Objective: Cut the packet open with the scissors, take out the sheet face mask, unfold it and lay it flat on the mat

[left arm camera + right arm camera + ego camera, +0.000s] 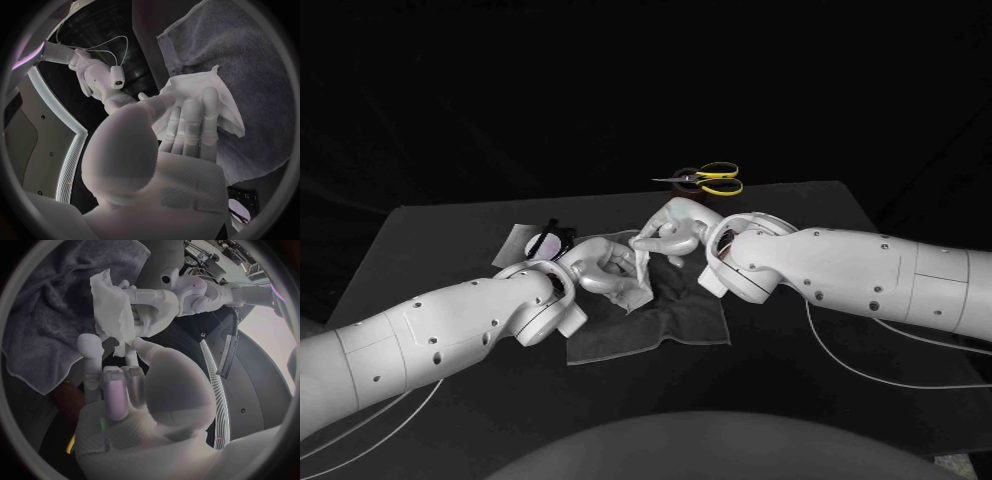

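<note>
The white sheet mask (643, 268), still folded, is held up over the grey mat (653, 335) between both hands. My left hand (606, 270) grips it between thumb and fingers, and in the left wrist view the mask (197, 97) lies across its fingers (194, 125). My right hand (672, 235) pinches the mask's edge from the far side; in the right wrist view its fingertips (128, 347) meet the mask (112, 310). The cut packet (538, 240) lies on the table left of the hands. The yellow-handled scissors (711, 180) lie at the table's far edge.
The mat (44, 315) is rumpled beneath the hands and reaches toward the table's front. Thin cables (877, 360) trail from the right arm over the table's right side. The scissors' yellow handle (69, 442) shows beside my right palm.
</note>
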{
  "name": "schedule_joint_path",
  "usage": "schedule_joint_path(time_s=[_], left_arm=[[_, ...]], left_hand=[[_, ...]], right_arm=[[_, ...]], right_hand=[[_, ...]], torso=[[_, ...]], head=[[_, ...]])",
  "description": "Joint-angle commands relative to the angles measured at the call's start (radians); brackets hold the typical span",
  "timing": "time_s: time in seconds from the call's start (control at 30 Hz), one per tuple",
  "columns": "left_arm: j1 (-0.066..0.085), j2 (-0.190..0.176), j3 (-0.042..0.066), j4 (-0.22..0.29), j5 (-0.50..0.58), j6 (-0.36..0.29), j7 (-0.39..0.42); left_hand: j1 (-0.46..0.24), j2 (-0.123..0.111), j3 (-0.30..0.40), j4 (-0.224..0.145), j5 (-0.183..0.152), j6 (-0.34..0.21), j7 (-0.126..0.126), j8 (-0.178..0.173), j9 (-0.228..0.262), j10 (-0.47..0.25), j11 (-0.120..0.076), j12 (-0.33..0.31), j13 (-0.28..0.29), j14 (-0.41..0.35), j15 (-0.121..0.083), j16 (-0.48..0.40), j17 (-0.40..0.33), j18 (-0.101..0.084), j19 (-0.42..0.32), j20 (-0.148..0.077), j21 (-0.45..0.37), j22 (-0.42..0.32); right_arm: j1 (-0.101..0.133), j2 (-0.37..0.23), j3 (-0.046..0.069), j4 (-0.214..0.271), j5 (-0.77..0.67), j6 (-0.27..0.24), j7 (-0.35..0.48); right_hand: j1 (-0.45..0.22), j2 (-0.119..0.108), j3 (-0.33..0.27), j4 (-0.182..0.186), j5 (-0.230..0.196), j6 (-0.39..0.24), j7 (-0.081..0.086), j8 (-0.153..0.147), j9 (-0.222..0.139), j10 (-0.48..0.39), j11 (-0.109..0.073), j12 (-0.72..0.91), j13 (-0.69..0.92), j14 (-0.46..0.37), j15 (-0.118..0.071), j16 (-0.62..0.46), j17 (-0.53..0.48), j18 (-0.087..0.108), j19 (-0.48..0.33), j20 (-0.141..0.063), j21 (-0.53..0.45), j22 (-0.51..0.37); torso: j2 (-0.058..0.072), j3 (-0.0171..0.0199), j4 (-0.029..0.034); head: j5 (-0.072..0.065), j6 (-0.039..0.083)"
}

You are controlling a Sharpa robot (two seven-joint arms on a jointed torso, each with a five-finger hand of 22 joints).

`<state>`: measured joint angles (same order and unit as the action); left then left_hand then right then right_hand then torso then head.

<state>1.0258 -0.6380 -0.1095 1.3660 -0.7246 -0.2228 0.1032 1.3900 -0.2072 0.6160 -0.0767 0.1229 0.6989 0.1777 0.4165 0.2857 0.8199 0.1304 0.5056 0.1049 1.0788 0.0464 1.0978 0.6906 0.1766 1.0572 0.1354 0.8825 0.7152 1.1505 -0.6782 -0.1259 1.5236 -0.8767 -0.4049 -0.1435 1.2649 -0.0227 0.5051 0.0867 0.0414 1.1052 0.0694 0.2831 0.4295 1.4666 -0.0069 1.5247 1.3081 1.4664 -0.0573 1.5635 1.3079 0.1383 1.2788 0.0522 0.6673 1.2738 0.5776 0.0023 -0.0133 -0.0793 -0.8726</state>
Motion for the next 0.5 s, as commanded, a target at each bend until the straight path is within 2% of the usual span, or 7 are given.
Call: schedule_joint_path(time_s=[0.03, 0.2, 0.3, 0.37, 0.5], left_arm=[[-0.001, -0.001, 0.001, -0.001, 0.075, 0.076, 0.064], [-0.001, -0.002, 0.001, -0.007, 0.116, 0.103, 0.077], [-0.001, -0.001, 0.002, -0.011, 0.142, 0.120, 0.080], [-0.001, 0.000, 0.003, -0.015, 0.159, 0.135, 0.080], [-0.001, 0.001, 0.003, -0.019, 0.175, 0.159, 0.079]], left_hand=[[0.036, 0.010, 0.033, -0.041, 0.002, 0.005, -0.016, 0.012, -0.008, -0.010, -0.005, -0.013, -0.016, -0.014, -0.010, -0.014, -0.020, 0.008, -0.018, -0.013, 0.043, 0.034], [0.062, 0.024, 0.117, -0.109, 0.008, 0.002, -0.027, 0.018, -0.026, -0.013, -0.011, -0.034, -0.041, -0.017, -0.034, -0.033, -0.046, 0.010, -0.065, -0.035, 0.131, 0.107], [0.061, 0.027, 0.160, -0.131, 0.010, -0.004, -0.031, 0.020, -0.034, -0.027, -0.016, -0.048, -0.042, -0.016, -0.043, -0.035, -0.052, 0.009, -0.082, -0.042, 0.160, 0.132], [0.053, 0.031, 0.180, -0.137, 0.009, -0.006, -0.033, 0.022, -0.038, -0.032, -0.023, -0.053, -0.042, -0.014, -0.046, -0.029, -0.053, 0.010, -0.087, -0.045, 0.174, 0.143], [0.045, 0.036, 0.210, -0.145, 0.008, -0.008, -0.036, 0.026, -0.043, -0.032, -0.030, -0.057, -0.041, -0.011, -0.051, -0.018, -0.057, 0.010, -0.090, -0.049, 0.197, 0.159]], right_arm=[[0.001, 0.010, 0.000, -0.012, 0.038, 0.021, 0.026], [0.001, 0.022, 0.000, -0.019, 0.054, 0.037, 0.030], [0.001, 0.027, -0.001, -0.021, 0.067, 0.046, 0.037], [0.000, 0.031, -0.001, -0.026, 0.088, 0.055, 0.053], [0.000, 0.037, -0.002, -0.037, 0.118, 0.069, 0.083]], right_hand=[[-0.016, -0.011, 0.008, -0.004, 0.007, -0.009, -0.004, 0.011, 0.026, 0.089, -0.003, -0.005, 0.231, 0.102, -0.007, 0.004, 0.256, 0.011, -0.005, -0.005, -0.008, -0.001], [-0.048, -0.029, -0.007, 0.011, 0.007, -0.025, 0.002, 0.006, 0.026, 0.088, 0.003, -0.008, 0.229, 0.100, -0.003, 0.003, 0.252, 0.012, -0.010, -0.002, -0.020, -0.003], [-0.073, -0.043, -0.025, 0.026, 0.007, -0.043, 0.011, -0.004, 0.023, 0.088, 0.010, -0.008, 0.230, 0.099, 0.003, 0.002, 0.250, 0.011, -0.013, 0.001, -0.026, -0.004], [-0.110, -0.059, -0.056, 0.055, 0.008, -0.072, 0.026, -0.026, 0.014, 0.087, 0.023, -0.012, 0.227, 0.098, 0.013, 0.000, 0.245, 0.011, -0.018, 0.008, -0.037, -0.006], [-0.150, -0.064, -0.097, 0.101, 0.009, -0.103, 0.045, -0.055, 0.002, 0.085, 0.040, -0.015, 0.226, 0.097, 0.029, -0.001, 0.244, 0.011, -0.023, 0.020, -0.046, -0.006]], torso=[[0.001, -0.0002, 0.0014], [0.001, 0.0004, 0.0008], [0.001, 0.0002, -0.0001], [0.000, 0.0008, -0.0002], [0.000, 0.0014, -0.0004]], head=[[0.000, 0.000], [0.003, 0.000], [0.003, 0.000], [0.004, 0.000], [0.003, 0.000]])
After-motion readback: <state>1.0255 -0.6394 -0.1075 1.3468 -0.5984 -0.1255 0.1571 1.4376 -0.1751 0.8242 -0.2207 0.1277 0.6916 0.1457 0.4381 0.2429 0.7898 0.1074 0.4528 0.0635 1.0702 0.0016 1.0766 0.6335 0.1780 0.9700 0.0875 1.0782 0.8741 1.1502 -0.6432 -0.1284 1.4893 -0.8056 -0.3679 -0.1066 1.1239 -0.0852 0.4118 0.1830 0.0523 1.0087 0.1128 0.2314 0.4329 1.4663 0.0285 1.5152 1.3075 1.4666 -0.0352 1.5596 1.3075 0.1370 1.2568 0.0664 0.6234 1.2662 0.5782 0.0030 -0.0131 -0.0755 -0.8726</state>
